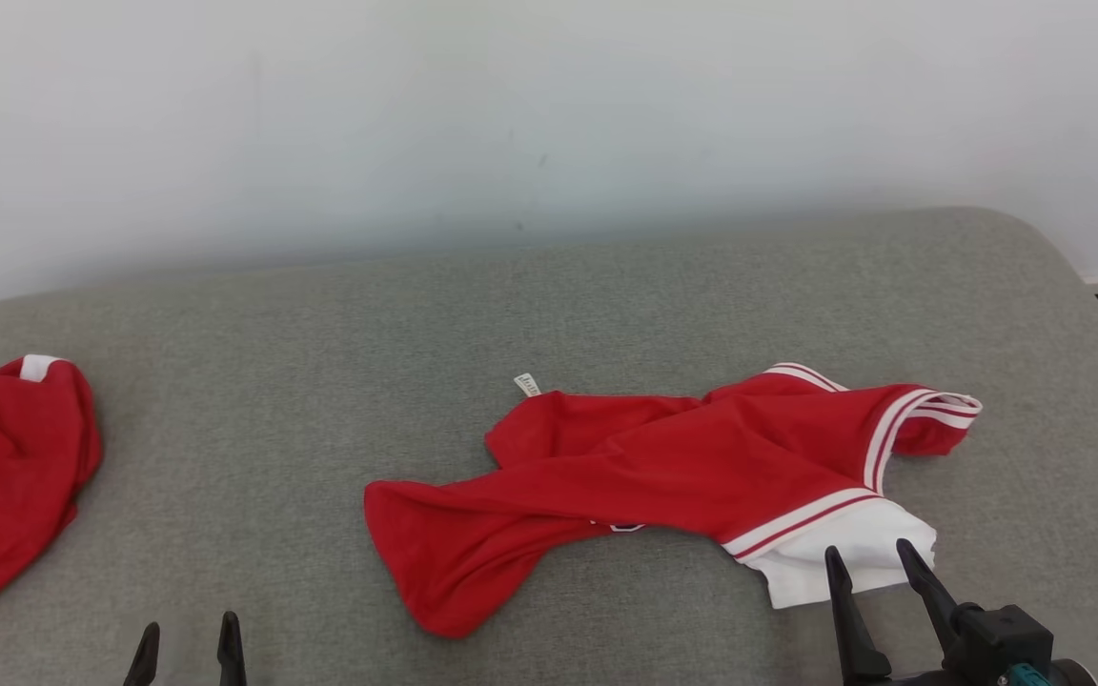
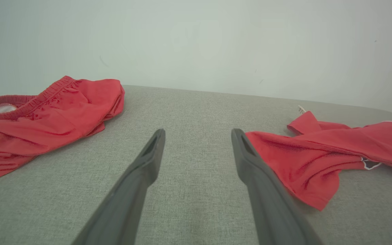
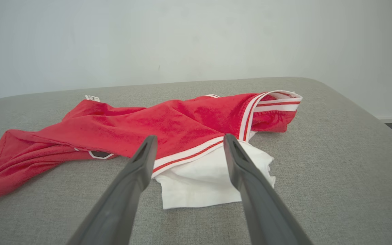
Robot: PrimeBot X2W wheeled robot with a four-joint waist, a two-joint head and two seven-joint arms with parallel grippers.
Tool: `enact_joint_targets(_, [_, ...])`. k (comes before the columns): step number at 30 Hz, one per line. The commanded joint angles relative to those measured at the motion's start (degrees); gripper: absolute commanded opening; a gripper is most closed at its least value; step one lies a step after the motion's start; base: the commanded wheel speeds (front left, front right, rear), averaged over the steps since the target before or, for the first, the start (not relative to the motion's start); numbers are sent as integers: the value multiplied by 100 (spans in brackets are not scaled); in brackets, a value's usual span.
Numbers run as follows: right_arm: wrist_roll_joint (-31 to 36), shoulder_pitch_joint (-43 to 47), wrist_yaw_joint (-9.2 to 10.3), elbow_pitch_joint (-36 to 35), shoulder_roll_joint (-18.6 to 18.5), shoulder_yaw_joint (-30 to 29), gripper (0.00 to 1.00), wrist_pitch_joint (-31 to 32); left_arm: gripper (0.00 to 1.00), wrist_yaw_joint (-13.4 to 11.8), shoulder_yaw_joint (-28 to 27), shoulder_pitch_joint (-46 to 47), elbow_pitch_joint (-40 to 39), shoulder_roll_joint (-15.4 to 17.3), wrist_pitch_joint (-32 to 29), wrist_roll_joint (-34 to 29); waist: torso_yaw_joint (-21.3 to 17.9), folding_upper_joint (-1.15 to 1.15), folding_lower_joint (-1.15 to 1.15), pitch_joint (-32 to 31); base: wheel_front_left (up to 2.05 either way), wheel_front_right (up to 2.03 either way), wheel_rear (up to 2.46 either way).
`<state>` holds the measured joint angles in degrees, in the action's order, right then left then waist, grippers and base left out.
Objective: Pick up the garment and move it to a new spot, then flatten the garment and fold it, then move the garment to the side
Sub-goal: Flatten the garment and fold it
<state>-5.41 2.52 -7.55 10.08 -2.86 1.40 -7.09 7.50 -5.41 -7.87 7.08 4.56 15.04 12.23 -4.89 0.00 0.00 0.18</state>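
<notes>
Both the left fingers and the right fingers are hovering spread wide, gripping nothing. The crumpled red garment is lying on the grey bench, its white hem at the right fingers' tips, while another red garment is lying left of the left fingers.

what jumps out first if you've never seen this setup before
A crumpled red garment with white striped trim sprawls across the middle and right of the grey padded surface. A second red garment lies bunched at the surface's far left edge. The right claw stands open by the first garment's white end, while the left claw is open over bare surface at lower left.
</notes>
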Motion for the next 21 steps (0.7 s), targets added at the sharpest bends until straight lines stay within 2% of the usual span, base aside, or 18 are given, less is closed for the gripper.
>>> enact_joint_targets(1, [70,-7,13,-12,-4,5,100,-14,100,-6,7,-21,24,33,19,13,95,0,0,-29,0,0,0])
enact_joint_targets(9, [101,-32,13,-33,-4,-27,100,-38,100,-5,53,-40,165,93,18,116,175,0,0,-64,0,0,0])
enact_joint_targets(21, [36,-58,13,-4,-4,-19,100,22,100,-5,180,49,230,142,18,150,68,0,0,-44,0,0,0])
